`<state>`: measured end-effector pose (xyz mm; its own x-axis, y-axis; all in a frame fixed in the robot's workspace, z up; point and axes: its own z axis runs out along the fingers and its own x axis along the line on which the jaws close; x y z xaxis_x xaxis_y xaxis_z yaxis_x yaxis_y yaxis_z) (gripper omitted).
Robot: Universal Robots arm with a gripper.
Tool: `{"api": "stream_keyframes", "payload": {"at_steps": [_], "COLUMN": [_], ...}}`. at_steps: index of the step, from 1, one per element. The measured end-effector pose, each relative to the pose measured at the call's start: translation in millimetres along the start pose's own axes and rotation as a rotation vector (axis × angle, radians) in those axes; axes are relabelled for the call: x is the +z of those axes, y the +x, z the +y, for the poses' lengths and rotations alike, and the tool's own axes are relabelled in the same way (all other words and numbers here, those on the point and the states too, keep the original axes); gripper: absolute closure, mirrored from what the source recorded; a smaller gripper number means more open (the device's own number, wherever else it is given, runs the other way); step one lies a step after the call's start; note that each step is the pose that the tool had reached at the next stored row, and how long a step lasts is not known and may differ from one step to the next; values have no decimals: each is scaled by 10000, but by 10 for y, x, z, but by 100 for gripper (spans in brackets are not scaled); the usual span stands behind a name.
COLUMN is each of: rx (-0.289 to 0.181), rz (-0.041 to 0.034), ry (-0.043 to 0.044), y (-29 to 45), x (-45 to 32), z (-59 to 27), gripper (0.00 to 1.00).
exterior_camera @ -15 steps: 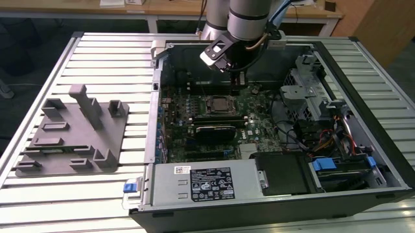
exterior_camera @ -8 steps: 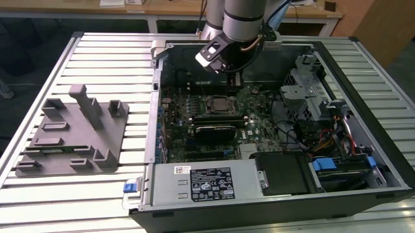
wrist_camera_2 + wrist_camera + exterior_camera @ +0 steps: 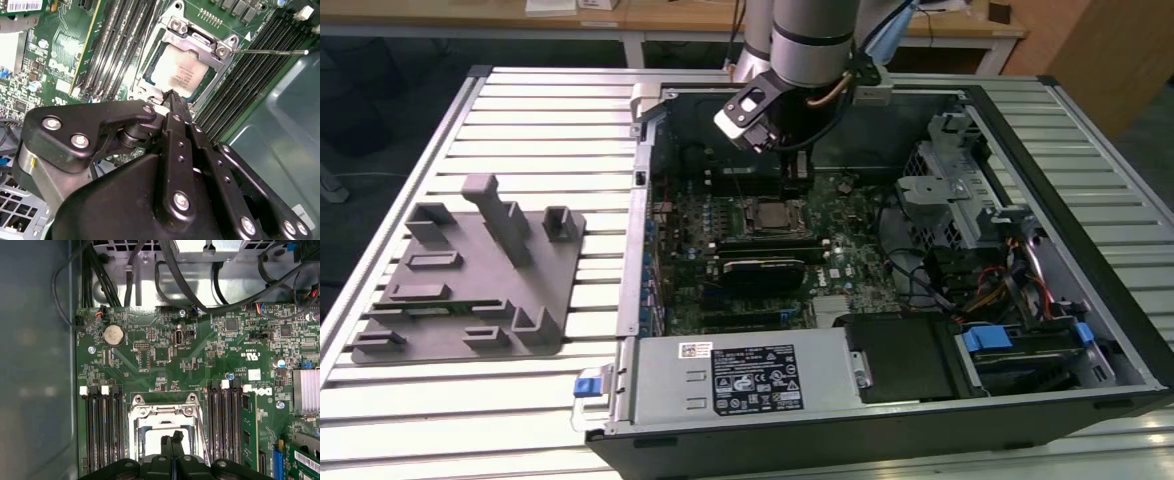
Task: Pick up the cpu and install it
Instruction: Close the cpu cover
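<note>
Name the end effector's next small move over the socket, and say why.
Probably a short straight lift away. The cpu already lies flat in the socket frame, and the end effector, shut and empty, has its tips at the cpu's edge, so lifting clears it without nudging it.

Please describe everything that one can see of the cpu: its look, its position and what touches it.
The cpu is a flat square chip with a pale silver-grey metal top that bears faint print. It lies flat in its socket on the green motherboard, with a shiny metal frame bordering it. The gripper, shut and holding nothing, stands just over one edge of the chip; whether it touches the chip cannot be told.
</note>
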<state>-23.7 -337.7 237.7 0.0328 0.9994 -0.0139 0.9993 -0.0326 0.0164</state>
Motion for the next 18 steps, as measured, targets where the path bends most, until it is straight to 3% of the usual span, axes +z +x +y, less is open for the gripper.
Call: {"api": "stream_keyframes", "payload": {"at_steps": [4,18], "rx": [-249,-2778], "rz": [4,27], "ry": [-4,-39], "y": [0,0], "x": [1,5], "z": [-1,-2], "gripper": [89,89]}}
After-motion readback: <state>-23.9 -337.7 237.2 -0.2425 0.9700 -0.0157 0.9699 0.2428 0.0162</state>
